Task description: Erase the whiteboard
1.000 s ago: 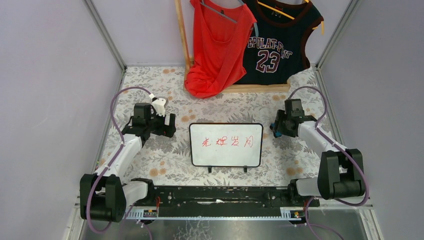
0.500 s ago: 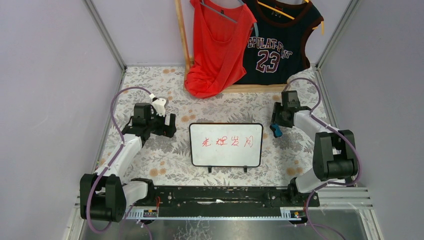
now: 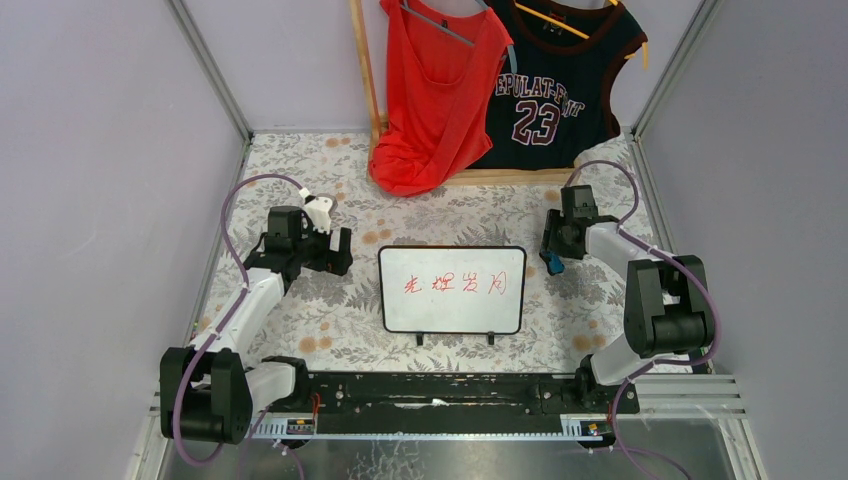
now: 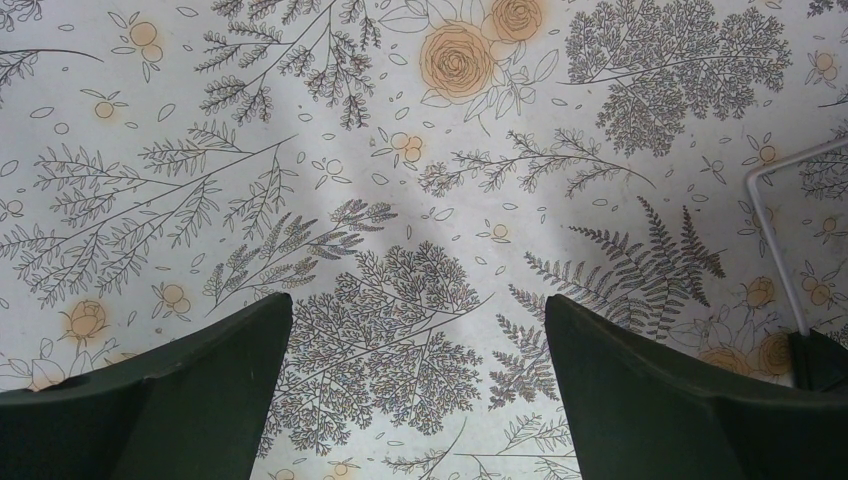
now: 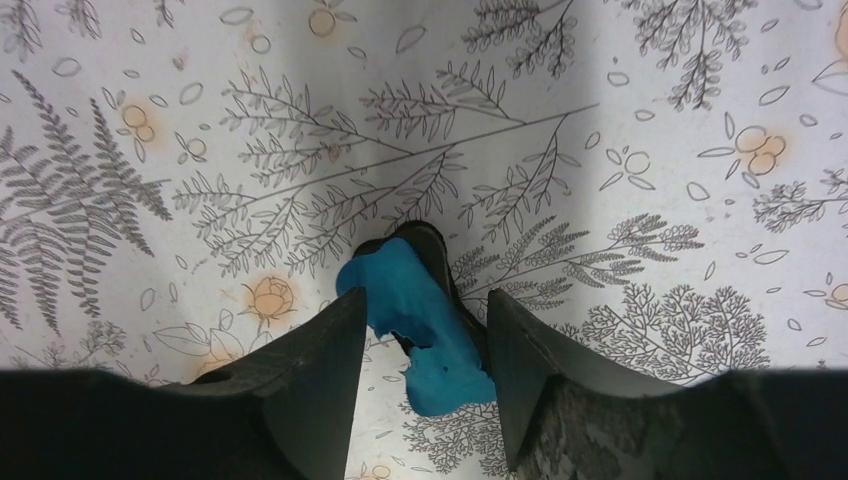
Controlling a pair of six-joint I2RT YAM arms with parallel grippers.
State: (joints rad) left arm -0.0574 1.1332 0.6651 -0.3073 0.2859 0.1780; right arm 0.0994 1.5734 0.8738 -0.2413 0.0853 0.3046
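The whiteboard (image 3: pixel 452 310) lies in the middle of the flowered tablecloth, black-framed, with red handwritten characters (image 3: pixel 452 284) across it. My right gripper (image 3: pixel 552 252) is just off the board's upper right corner, part open over a blue eraser with a black back (image 3: pixel 553 264). In the right wrist view the eraser (image 5: pixel 440 350) sits between the two fingers of the gripper (image 5: pixel 425 300), on the cloth. My left gripper (image 3: pixel 338 250) is open and empty to the left of the board. The left wrist view shows its jaws wide apart (image 4: pixel 418 330) over bare cloth.
A wooden rack (image 3: pixel 365 70) at the back holds a red top (image 3: pixel 435 90) and a black jersey numbered 23 (image 3: pixel 550 90), both hanging down to the table. Metal posts and lilac walls close in the left and right sides. A black rail (image 3: pixel 440 392) runs along the near edge.
The right arm has moved down a little, and its gripper has shifted slightly, while the blue eraser has stayed in place. The left arm and the board have not moved.
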